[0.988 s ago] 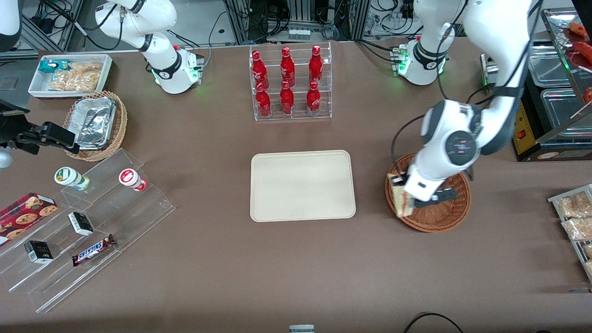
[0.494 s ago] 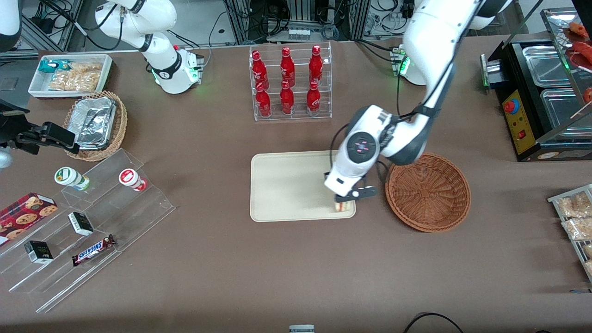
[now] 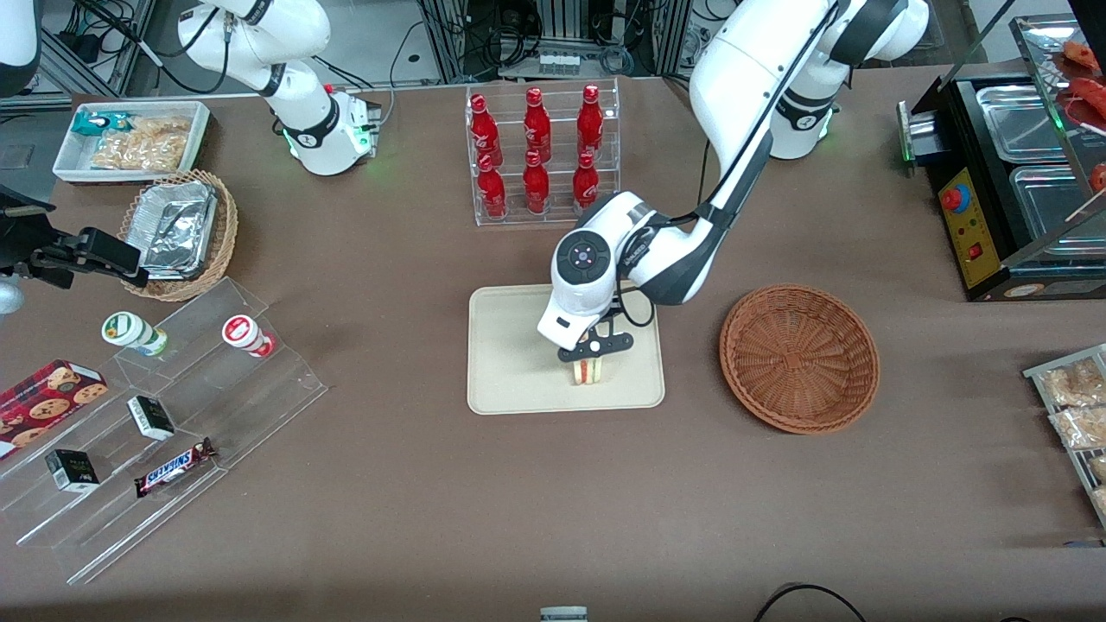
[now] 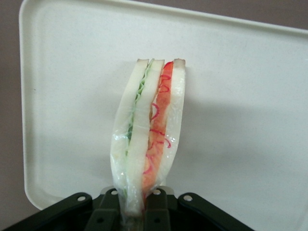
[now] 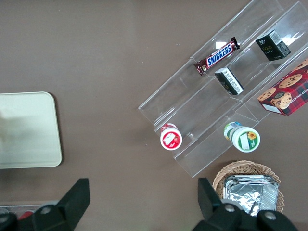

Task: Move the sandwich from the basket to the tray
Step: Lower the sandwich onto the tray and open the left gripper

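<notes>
My left gripper (image 3: 591, 352) hangs over about the middle of the cream-beige tray (image 3: 510, 380). It is shut on the sandwich (image 3: 588, 371), a plastic-wrapped wedge of white bread with green and red filling. In the left wrist view the sandwich (image 4: 148, 130) sticks out from between the fingers (image 4: 159, 211) of the gripper (image 4: 134, 211), with the tray (image 4: 250, 96) under it. Whether the sandwich touches the tray I cannot tell. The reddish-brown wicker basket (image 3: 800, 358) stands beside the tray toward the working arm's end, with nothing in it.
A clear rack of red bottles (image 3: 543, 155) stands farther from the front camera than the tray. Clear stepped shelves (image 3: 164, 415) with snacks, a tan basket of foil containers (image 3: 177, 231) and a white bin (image 3: 130, 140) lie toward the parked arm's end. A food warmer (image 3: 1020, 173) flanks the working arm's end.
My gripper carried the sandwich out of the basket and across onto the tray, moving toward the parked arm's end. The basket now stands empty.
</notes>
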